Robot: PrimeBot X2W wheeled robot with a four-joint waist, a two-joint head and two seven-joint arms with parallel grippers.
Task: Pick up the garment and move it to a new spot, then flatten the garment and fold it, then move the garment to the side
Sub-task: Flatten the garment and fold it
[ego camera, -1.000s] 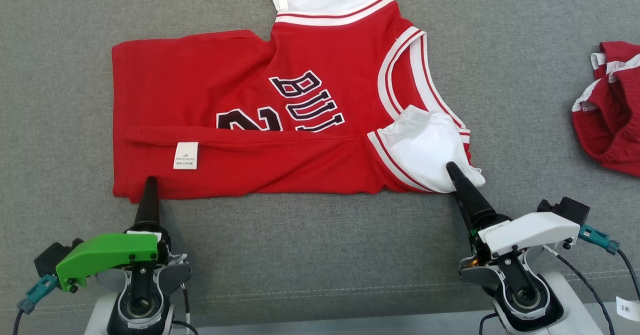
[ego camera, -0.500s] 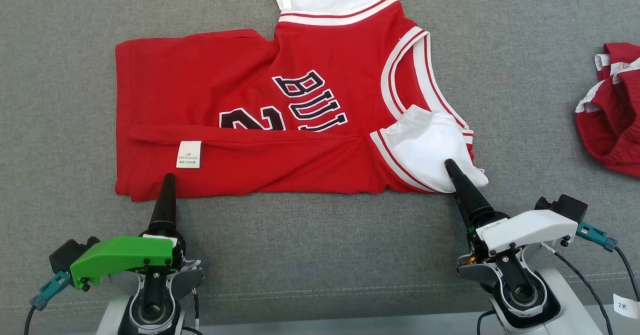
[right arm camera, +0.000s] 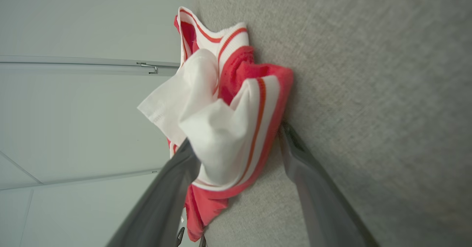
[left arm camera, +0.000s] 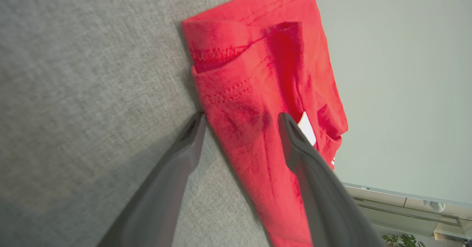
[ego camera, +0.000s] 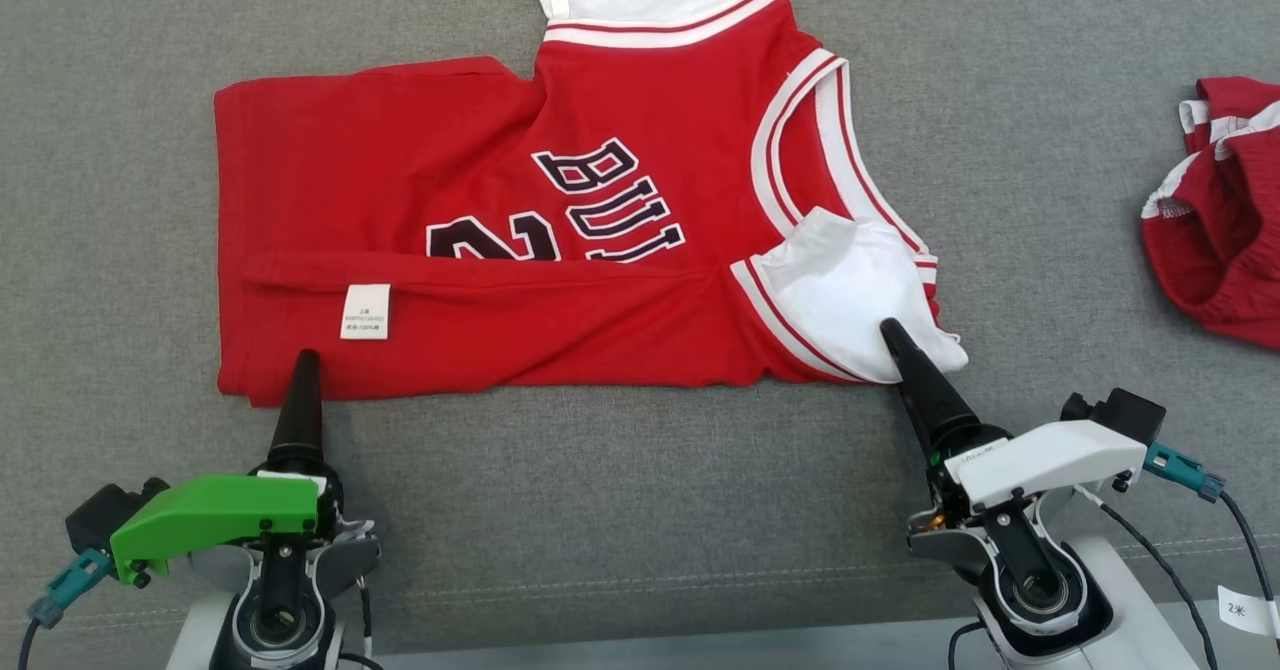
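Note:
The garment is a red jersey with white trim and dark lettering. It lies flat on the grey cloth surface, with its near side folded over. My left gripper stands open at the near left hem. In the left wrist view, that gripper has the red hem lying between its spread fingers. My right gripper is open at the white sleeve. In the right wrist view, the bunched sleeve sits between the parted fingers of that gripper.
A second red and white piece of clothing lies crumpled at the right edge. A white label shows on the folded near side. A paper tag sits at the lower right by the surface's front edge.
The whole picture has swayed a little, so the camera moved. My left gripper has shifted slightly along the near hem. The garment keeps its shape.

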